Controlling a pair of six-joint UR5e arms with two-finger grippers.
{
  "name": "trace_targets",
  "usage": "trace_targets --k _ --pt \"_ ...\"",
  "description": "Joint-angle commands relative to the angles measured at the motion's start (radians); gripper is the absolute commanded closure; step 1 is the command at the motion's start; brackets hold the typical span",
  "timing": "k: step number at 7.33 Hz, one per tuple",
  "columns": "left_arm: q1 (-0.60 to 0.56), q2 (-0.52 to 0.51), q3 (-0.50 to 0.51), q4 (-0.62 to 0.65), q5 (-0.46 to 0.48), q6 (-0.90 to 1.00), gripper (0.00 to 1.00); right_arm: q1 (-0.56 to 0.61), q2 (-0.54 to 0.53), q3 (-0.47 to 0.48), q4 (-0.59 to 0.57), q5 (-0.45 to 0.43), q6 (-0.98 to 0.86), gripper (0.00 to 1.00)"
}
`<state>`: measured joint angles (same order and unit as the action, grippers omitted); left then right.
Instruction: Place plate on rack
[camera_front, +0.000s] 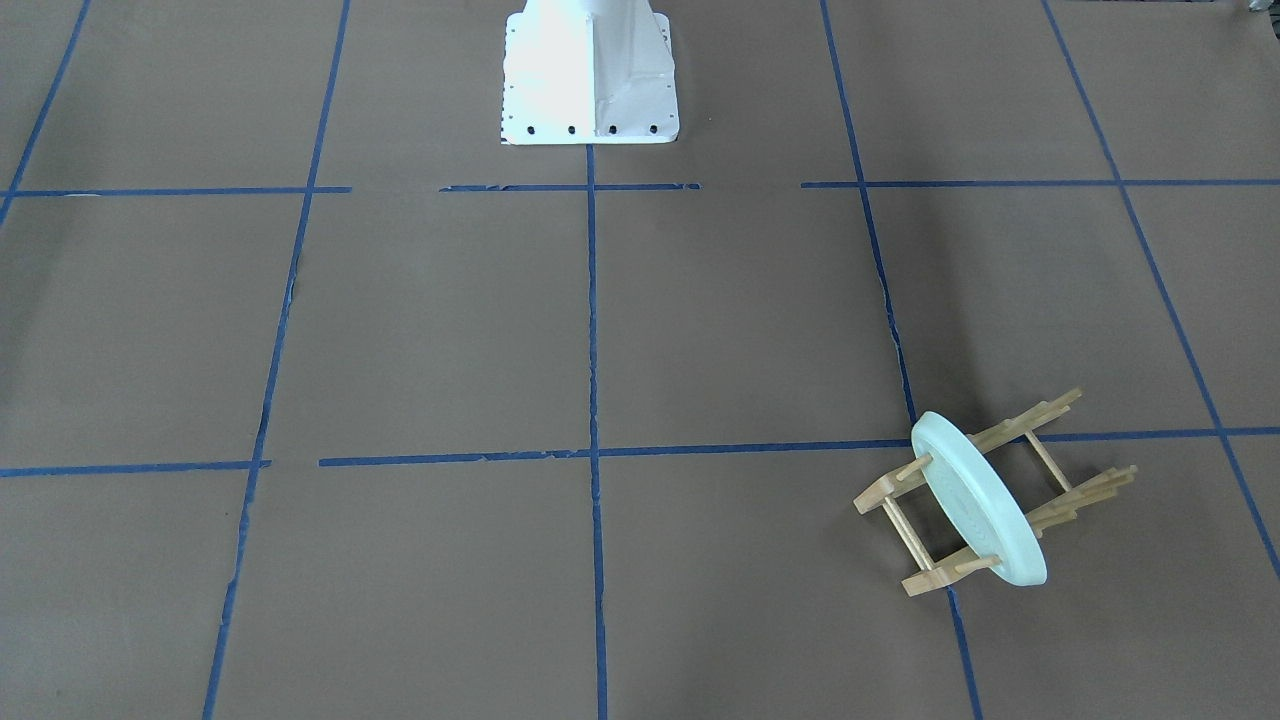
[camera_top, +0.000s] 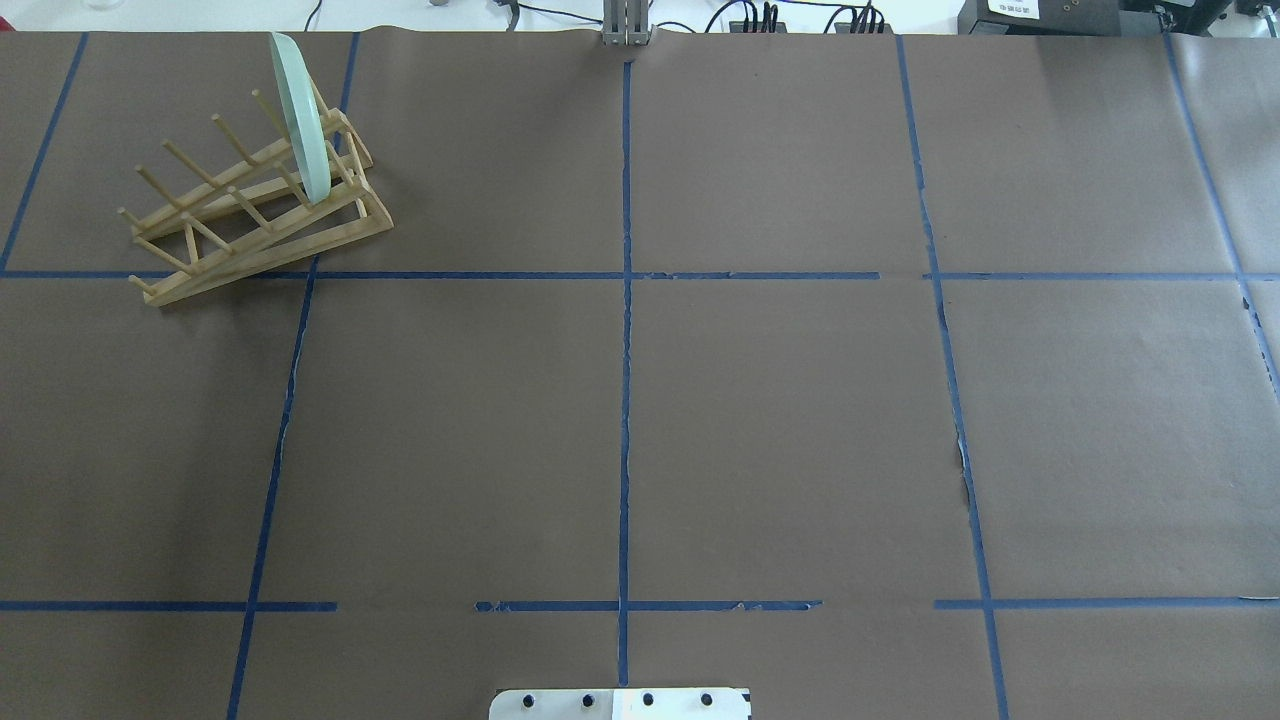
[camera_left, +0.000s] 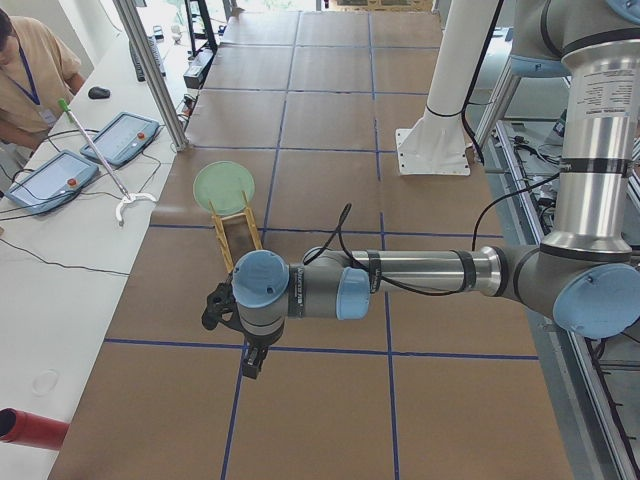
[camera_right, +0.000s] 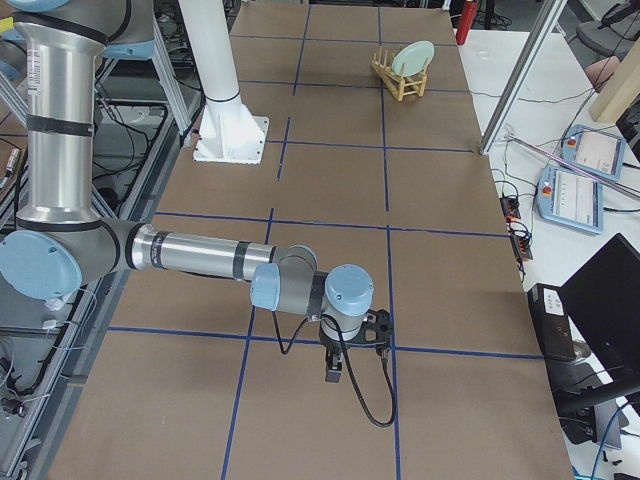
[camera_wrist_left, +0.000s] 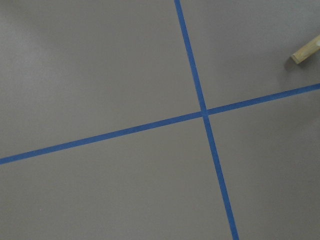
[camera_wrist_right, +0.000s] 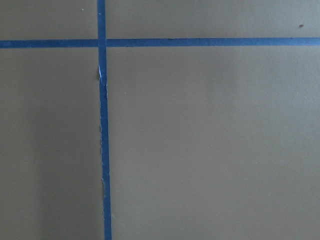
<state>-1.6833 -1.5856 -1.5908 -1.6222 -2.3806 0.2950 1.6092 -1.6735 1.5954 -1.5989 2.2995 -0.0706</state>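
Note:
The pale mint-green plate (camera_front: 985, 505) stands on edge in a slot of the light-wood rack (camera_front: 930, 578), held between its pegs. In the overhead view the plate (camera_top: 300, 125) and the rack (camera_top: 270, 250) are at the far left of the table. My left gripper (camera_left: 215, 303) hovers over the table a little short of the rack (camera_left: 237, 235) and apart from it, and I cannot tell whether it is open or shut. My right gripper (camera_right: 332, 351) is far from the plate (camera_right: 412, 58), at the other end of the table, and I cannot tell its state either. The left wrist view shows only one rail end of the rack (camera_wrist_left: 306, 52).
Brown paper with a grid of blue tape (camera_top: 625, 275) covers the table. The white robot base (camera_front: 588, 70) stands at the robot's edge. An operator (camera_left: 30, 80) sits at a side desk with teach pendants (camera_left: 120, 135). Cables and equipment line the far edge (camera_top: 760, 15).

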Motion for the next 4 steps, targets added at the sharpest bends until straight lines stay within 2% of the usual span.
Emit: trace_targets --k 1,2,4 --pt "0.048 -0.008 -0.040 0.027 -0.003 -0.093 0.00 0.000 0.000 0.000 -0.001 0.000 0.002 0.00" --pt "0.057 -0.008 -0.063 0.016 -0.003 -0.206 0.00 0.000 0.000 0.000 -0.001 0.000 0.000 0.00" --pt "0.057 0.001 -0.051 0.021 -0.002 -0.206 0.00 0.000 0.000 0.000 -0.001 0.000 0.000 0.00"
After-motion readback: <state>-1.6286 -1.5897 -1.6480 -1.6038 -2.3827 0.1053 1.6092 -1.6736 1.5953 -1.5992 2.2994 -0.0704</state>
